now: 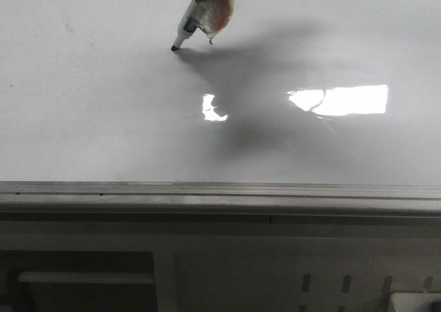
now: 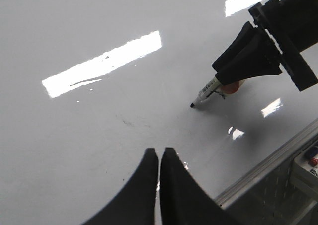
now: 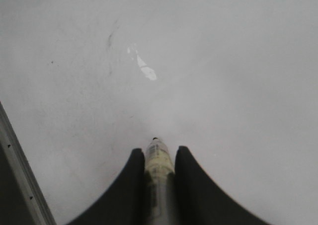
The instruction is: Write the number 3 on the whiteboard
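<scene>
The whiteboard [image 1: 103,119] fills every view as a glossy white sheet. My right gripper [image 3: 159,153] is shut on a white marker [image 3: 158,158] with a black tip. The marker [image 1: 185,28] slants down toward the left at the far middle of the board. Its tip [image 1: 173,48] meets its own shadow, touching the surface or a hair above it. From the left wrist, the marker [image 2: 206,93] and the right gripper [image 2: 226,76] appear ahead. My left gripper [image 2: 159,153] hovers over the board, shut and empty. The number 3 does not show in any view.
A grey metal rail [image 1: 207,191] runs along the board's near edge, with a perforated panel [image 1: 344,284] below it. Bright light reflections [image 1: 344,100] lie on the right. Faint smudges [image 2: 126,120] [image 3: 112,36] mark the surface.
</scene>
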{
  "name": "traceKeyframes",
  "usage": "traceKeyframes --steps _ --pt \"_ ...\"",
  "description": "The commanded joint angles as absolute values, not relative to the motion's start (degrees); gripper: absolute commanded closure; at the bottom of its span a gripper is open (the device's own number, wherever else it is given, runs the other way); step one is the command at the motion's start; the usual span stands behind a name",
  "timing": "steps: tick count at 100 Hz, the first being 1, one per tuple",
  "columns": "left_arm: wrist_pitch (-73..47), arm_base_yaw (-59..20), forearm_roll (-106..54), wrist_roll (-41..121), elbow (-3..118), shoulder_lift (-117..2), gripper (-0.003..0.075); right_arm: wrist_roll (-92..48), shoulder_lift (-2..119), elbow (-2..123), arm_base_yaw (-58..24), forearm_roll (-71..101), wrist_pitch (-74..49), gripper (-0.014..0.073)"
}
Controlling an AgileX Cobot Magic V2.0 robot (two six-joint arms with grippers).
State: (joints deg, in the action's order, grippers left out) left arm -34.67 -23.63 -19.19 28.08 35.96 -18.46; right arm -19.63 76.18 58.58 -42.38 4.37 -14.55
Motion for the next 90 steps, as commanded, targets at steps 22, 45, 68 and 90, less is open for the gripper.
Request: traceKeyframes --steps 22,45,68,90 --pt "-28.73 -23.51 -20.82 27.14 36.76 -18.90 0.0741 -19.58 75.61 59.99 -38.32 1.64 -15.99 0.0644" --pt "-28.64 -23.51 -20.82 27.14 36.76 -18.90 0.0741 -19.42 73.96 58.67 -37.04 1.75 -22.38 0.0637" --pt "-28.60 -23.51 -20.82 27.14 36.76 -18.90 0.0741 -15.46 73.41 52.23 -40.55 2.20 -16.75 0.0637" --pt "-27.66 -23.51 -20.82 27.14 36.76 -18.90 0.0741 -15.46 75.69 51.38 -42.66 2.18 -11.30 0.0637"
